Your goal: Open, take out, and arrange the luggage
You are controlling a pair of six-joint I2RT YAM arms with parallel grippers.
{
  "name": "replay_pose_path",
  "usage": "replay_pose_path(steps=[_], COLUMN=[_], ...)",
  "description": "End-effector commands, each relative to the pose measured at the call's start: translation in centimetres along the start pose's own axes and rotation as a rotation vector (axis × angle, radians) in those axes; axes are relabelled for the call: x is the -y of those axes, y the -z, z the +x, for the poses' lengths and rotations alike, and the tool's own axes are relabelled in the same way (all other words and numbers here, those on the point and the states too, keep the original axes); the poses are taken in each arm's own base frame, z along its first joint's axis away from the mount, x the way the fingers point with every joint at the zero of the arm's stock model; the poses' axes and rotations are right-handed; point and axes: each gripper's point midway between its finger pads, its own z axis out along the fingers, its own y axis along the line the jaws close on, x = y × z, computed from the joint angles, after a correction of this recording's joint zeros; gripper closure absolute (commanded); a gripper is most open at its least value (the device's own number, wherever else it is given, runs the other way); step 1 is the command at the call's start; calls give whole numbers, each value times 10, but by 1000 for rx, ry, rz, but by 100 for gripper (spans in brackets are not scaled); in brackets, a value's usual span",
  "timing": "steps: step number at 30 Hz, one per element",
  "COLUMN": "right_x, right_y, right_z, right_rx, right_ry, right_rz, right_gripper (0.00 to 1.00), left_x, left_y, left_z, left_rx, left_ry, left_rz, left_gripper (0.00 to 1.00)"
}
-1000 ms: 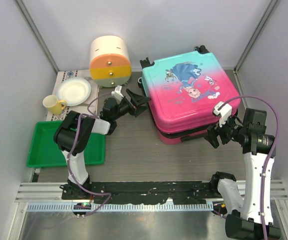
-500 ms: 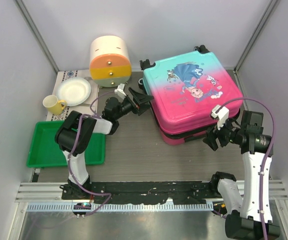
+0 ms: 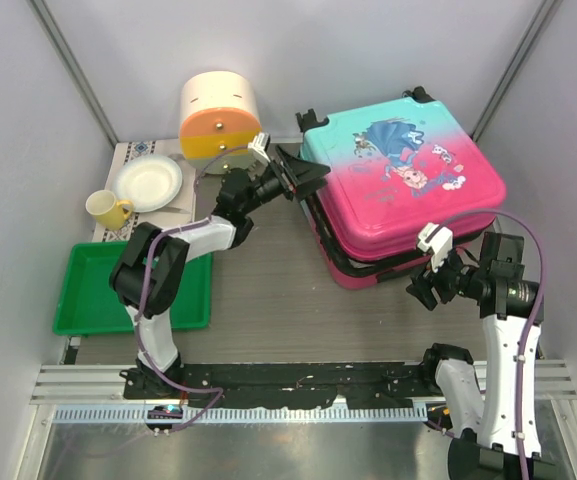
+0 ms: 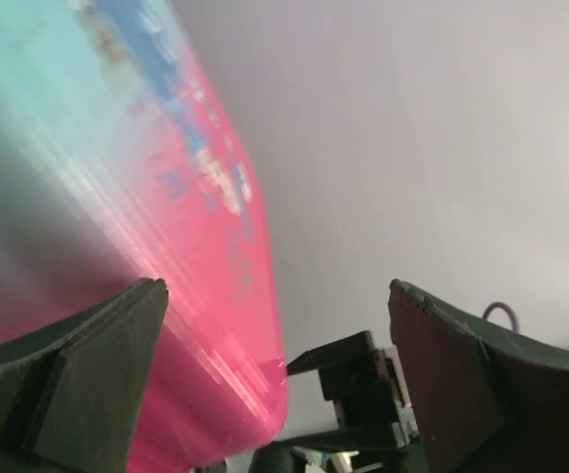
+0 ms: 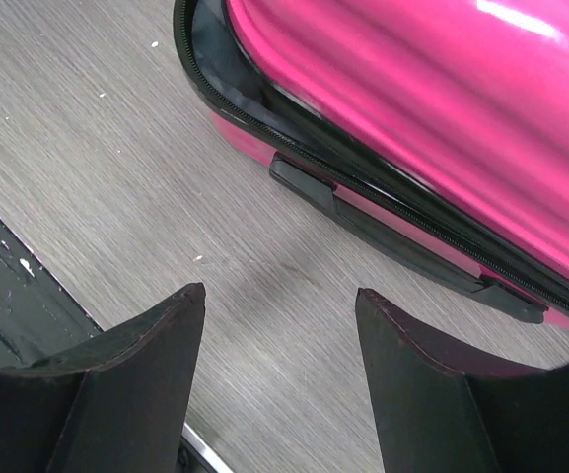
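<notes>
Luggage, the pink and turquoise child's case with the cartoon print, lay flat at the back right of the table, wheels towards the rear wall; its upper shell stood a little off the lower one along the near and left edges, a dark gap showing between them; seen from the right wrist, the black zip ran round the open corner with dark lining behind it, and the black handle lay flat against the pink side; the left gripper was reached out to the case's back left corner, its jaws spread wide and clamped on nothing, the coloured shell looming just beside one finger in a blurred wrist view, so I could not tell whether it touched; the right gripper hung near the front of the case, just clear of it, fingers parted with only bare tabletop between them; a round cream and orange drawer box stood at the back, left of the case; further left a white plate sat on a patterned mat with a yellow cup beside it; a green tray lay at the near left, partly under the left arm.
</notes>
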Motion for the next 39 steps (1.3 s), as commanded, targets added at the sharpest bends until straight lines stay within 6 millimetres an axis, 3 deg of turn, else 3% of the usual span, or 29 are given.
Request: replay_pose_path(steps=[1, 5, 8, 9, 10, 11, 15, 17, 18, 20, 22, 23, 24, 26, 30, 32, 34, 35, 37, 39], right_x=[-3, 5, 14, 20, 23, 27, 25, 20, 20, 20, 20, 19, 17, 16, 18, 21, 24, 25, 27, 29], right_y=[1, -5, -7, -7, -8, -7, -10, -9, -9, -7, -4, -4, -6, -5, -8, -7, -6, -6, -5, -5], right_z=[-10, -10, -12, -17, -19, -23, -24, -22, -22, -25, -30, -31, -32, -34, -34, -36, -40, -41, -44, -43], right_rx=[67, 106, 114, 130, 142, 164, 185, 180, 177, 184, 193, 195, 196, 190, 177, 185, 195, 197, 202, 200], right_ry=[81, 109, 104, 112, 103, 98, 89, 92, 91, 81, 59, 43, -2, -47, -105, -102, -110, -116, -127, -138], right_rz=[8, 62, 95, 119, 131, 151, 145, 129, 131, 139, 135, 128, 107, 90, 76, 88, 99, 101, 106, 113], right_gripper=[32, 35, 36, 37, 37, 39, 44, 45, 45, 45, 45, 46, 46, 47, 48, 48, 48, 48, 48, 48], left_x=[103, 103, 82, 76, 58, 58, 16, 15, 2, 15, 14, 27, 21, 33, 37, 35, 16, 15, -2, -3], left_y=[-10, -17, -9, -4, 4, 10, 41, 58, 69, 85, 108, 117, 132, 143, 164, 164, 161, 155, 147, 131], left_z=[-8, -8, -14, -18, -15, -19, -32, -36, -28, -18, -8, -10, -8, -10, 14, 9, -1, -5, -7, -8], left_rx=[-2, -17, 7, 20, 20, 44, 78, 63, 6, -104, -228, -239, -314, -351, -537, -548, -541, -528, -501, -415], left_ry=[-166, -183, -147, -140, -111, -107, -52, -178, -202, -383, -612, -705, -816, -903, -986, -1026, -968, -934, -790, -635], left_rz=[234, 211, 101, 76, 11, -8, -198, -248, -341, -378, -424, -422, -459, -475, -411, -424, -517, -539, -607, -636], left_gripper=[0, 0, 0, 1, 0, 0, 0, 0, 0, 0, 0, 0, 0, 0, 0, 1, 2, 2, 0, 0])
